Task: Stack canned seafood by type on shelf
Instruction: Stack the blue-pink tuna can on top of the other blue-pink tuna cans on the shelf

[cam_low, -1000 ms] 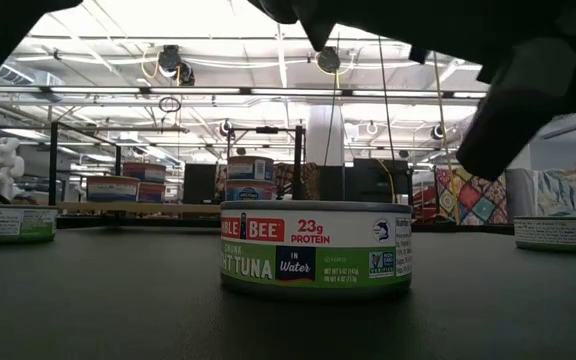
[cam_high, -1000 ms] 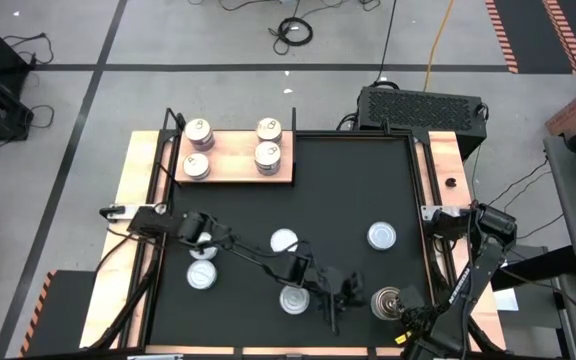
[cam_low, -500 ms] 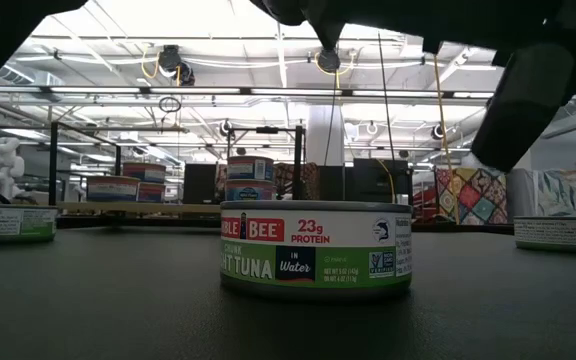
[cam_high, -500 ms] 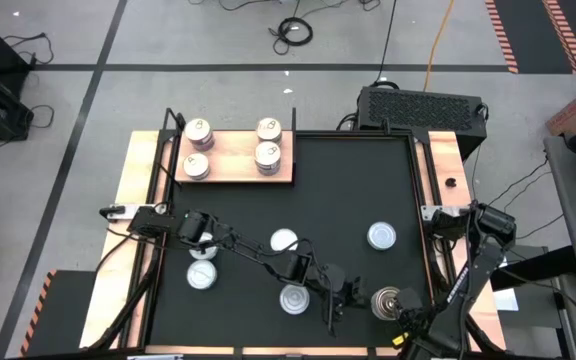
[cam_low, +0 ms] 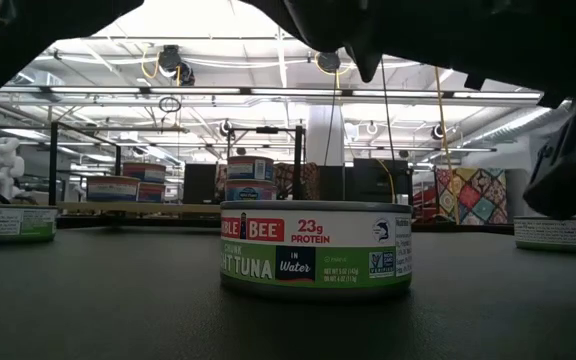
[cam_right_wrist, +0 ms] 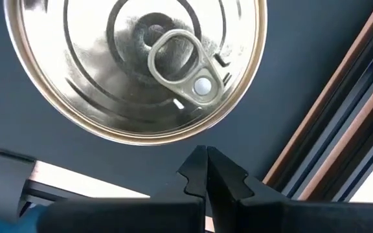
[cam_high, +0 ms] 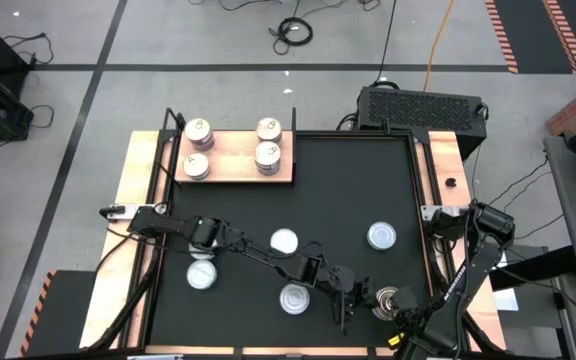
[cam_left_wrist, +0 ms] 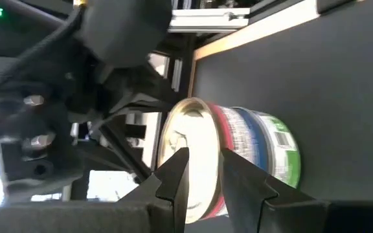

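Observation:
A gold pull-tab tin (cam_high: 390, 298) stands on a green-labelled tin on the black mat near its near right corner. It fills the right wrist view (cam_right_wrist: 135, 65) and shows a red and blue label in the left wrist view (cam_left_wrist: 258, 136). My left gripper (cam_high: 360, 300) (cam_left_wrist: 204, 155) reaches level across the mat from the left, narrowly open, with its fingertips at the tin's lid rim. My right gripper (cam_right_wrist: 206, 152) (cam_high: 400, 314) is shut and hovers over the tin's near edge. The wooden shelf (cam_high: 236, 170) at the far left carries several tins (cam_high: 266, 154). My left gripper comes level from the table's left at the gold tin's upper rim (cam_left_wrist: 196, 110). I cannot tell whether its fingertips touch the rim. The tin stands upright on the green-labelled tin.
Other tins lie on the mat: silver ones (cam_high: 284, 241) (cam_high: 382, 236) (cam_high: 201, 274) and one (cam_high: 294, 298) beside the left arm, shown close in the low view (cam_low: 316, 248). The mat's right rail (cam_high: 430, 230) and the near edge are close by.
My left gripper has moved toward the table's right edge, closing on the gold tin. In the low view its dark shape slid toward the picture's right edge. The tins have stayed where they were.

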Motion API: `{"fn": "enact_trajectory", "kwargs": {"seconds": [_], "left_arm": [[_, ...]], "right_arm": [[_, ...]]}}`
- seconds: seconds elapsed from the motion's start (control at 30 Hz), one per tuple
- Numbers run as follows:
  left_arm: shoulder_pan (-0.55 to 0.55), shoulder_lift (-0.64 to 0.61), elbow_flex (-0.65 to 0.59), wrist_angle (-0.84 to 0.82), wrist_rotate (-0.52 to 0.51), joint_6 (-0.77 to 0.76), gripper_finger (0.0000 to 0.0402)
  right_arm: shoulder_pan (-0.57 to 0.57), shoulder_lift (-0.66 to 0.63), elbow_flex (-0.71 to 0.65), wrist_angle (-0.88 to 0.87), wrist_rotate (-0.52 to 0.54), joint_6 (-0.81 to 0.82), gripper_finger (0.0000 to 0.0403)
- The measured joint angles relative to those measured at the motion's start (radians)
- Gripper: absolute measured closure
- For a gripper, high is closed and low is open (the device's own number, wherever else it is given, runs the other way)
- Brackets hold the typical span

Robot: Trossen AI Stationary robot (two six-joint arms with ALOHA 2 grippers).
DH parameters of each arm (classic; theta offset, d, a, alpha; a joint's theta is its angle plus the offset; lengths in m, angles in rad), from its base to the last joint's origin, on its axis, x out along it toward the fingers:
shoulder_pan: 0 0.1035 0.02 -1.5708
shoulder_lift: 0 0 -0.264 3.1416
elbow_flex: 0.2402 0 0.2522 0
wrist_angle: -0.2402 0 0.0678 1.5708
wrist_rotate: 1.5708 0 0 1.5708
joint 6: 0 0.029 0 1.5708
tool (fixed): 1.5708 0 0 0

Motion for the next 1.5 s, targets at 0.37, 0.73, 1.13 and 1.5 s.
{"fn": "enact_trajectory", "kwargs": {"seconds": [0.37, 0.73, 1.13, 1.5], "left_arm": [[0.03, 0.0, 0.0, -0.027, -0.018, -0.002, 0.0313], [0.025, 0.01, 0.0, -0.047, -0.025, 0.088, 0.0313], [0.005, 0.011, 0.0, -0.051, -0.037, 0.18, 0.0313], [0.005, 0.011, 0.0, -0.054, -0.047, 0.182, 0.0313]], "right_arm": [[-0.019, 0.0, 0.0, 0.004, 0.003, -0.004, 0.0403], [-0.034, 0.0, 0.0, 0.007, 0.003, -0.008, 0.0403], [-0.041, 0.0, 0.0, 0.016, 0.005, -0.008, 0.0403], [-0.041, 0.0, 0.0, 0.025, 0.005, -0.008, 0.0403]]}}
